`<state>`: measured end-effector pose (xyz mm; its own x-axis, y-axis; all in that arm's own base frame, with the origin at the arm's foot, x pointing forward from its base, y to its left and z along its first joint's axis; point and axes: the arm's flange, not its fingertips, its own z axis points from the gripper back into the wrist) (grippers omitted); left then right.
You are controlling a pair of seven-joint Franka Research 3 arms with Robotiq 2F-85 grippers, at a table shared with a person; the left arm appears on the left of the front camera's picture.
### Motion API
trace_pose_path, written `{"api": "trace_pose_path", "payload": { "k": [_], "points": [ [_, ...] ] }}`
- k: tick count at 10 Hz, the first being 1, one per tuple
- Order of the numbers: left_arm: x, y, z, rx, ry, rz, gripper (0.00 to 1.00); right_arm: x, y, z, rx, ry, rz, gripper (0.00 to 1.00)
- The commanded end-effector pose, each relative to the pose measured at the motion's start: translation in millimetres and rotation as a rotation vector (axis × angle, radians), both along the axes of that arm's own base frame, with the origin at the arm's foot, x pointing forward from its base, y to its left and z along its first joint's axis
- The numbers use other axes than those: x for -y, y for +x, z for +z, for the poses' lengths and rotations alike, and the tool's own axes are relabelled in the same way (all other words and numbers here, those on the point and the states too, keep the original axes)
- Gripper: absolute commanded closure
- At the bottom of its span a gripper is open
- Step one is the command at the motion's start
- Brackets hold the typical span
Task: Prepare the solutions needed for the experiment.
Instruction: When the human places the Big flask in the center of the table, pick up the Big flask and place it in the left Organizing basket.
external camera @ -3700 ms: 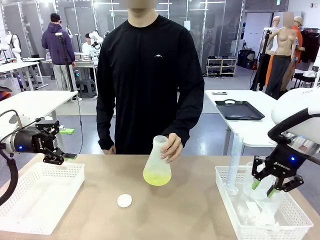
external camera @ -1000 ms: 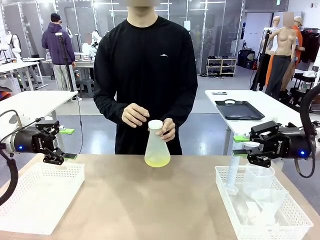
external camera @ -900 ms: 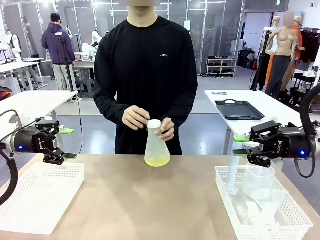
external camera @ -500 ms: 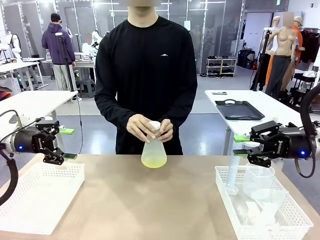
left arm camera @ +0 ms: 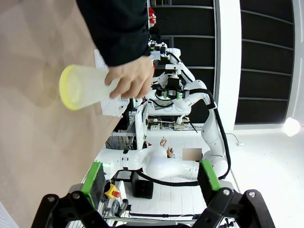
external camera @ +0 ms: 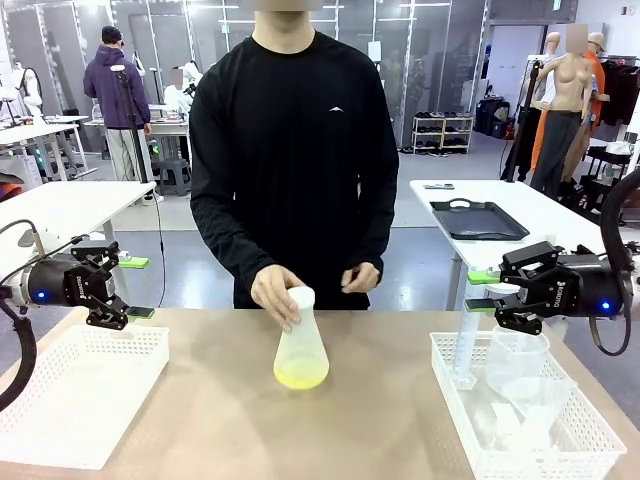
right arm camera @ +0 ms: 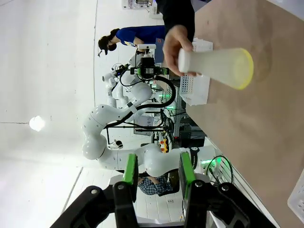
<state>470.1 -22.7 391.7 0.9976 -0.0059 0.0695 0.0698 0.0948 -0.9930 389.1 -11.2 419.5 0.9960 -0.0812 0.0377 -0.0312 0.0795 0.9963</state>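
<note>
The person, one hand freed, now brings the capped flask (external camera: 301, 345) with the yellow solution (external camera: 300, 376) nearer, to mid-table, probably for mixing, while the left gripper (external camera: 138, 288) and right gripper (external camera: 482, 291) wait with jaws apart, empty.

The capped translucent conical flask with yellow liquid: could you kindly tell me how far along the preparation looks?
Done: the translucent conical flask holds a shallow yellow liquid layer and wears its white cap. In hand: the person's hand tilts it by the neck, perhaps mixing. Remaining: the left gripper and right gripper hang open and empty; labware in the white mesh basket looks unused.
</note>
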Motion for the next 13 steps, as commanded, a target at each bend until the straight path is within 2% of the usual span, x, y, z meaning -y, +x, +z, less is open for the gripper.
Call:
{"api": "trace_pose_path", "payload": {
  "k": [1, 7, 9, 10, 11, 12, 13],
  "points": [
    [1.7, 0.4, 0.9, 0.009, 0.013, 0.009, 0.0, 0.7, -0.5, 0.2, 0.018, 0.004, 0.002, 0.54],
    [0.0, 0.0, 0.0, 0.0, 0.0, 0.0, 0.0, 0.7, -0.5, 0.2, 0.018, 0.004, 0.002, 0.54],
    [2.5, -0.9, 5.5, 0.124, -0.019, -0.017, 0.0, 0.7, -0.5, 0.2, 0.018, 0.004, 0.002, 0.54],
    [5.4, -2.2, 13.3, 0.275, 0.012, -0.024, 0.0, 0.7, -0.5, 0.2, 0.018, 0.004, 0.002, 0.54],
    [7.0, -1.4, 19.1, 0.387, 0.015, -0.06, 0.0, 0.7, -0.5, 0.2, 0.018, 0.004, 0.002, 0.54],
    [9.5, 1.0, 22.5, 0.487, 0.033, -0.085, 0.0, 0.7, -0.5, 0.2, 0.018, 0.004, 0.002, 0.54],
    [12.6, 1.1, 24.9, 0.55, 0.008, -0.123, 0.0, 0.7, -0.5, 0.2, 0.018, 0.004, 0.002, 0.54]
  ]
}}
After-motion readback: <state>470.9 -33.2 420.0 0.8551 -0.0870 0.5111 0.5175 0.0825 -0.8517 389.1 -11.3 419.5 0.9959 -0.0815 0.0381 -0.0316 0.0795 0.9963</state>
